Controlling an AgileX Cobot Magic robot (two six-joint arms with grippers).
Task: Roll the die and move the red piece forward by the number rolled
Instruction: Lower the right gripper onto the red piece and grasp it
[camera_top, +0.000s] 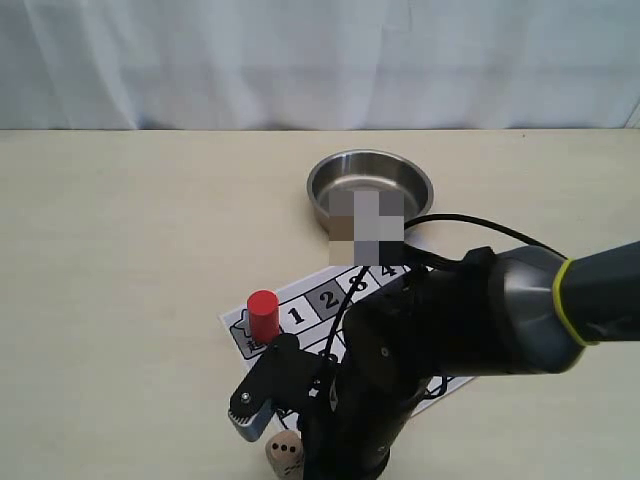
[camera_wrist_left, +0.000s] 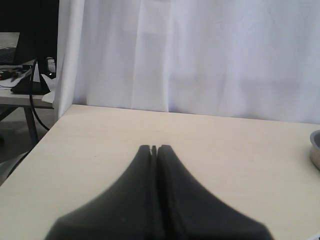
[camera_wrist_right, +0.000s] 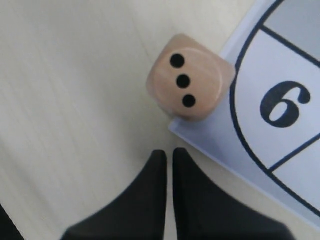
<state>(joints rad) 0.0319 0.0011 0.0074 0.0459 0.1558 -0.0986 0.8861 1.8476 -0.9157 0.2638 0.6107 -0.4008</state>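
Hovering just short of the die (camera_wrist_right: 191, 77) with the right gripper (camera_wrist_right: 169, 152) pinched together on nothing, tips near the cube but not touching it. Showing three pips upward while sitting on the pale table (camera_wrist_right: 75, 75), pressing against a corner of the numbered board (camera_wrist_right: 280, 165) beside square 6. Standing the red piece (camera_top: 262, 315) upright on the board's end square, next to square 1, well apart from the die. Holding the left gripper (camera_wrist_left: 154, 148) closed and empty over bare tabletop. Sitting beyond the board: a steel bowl (camera_top: 320, 180).
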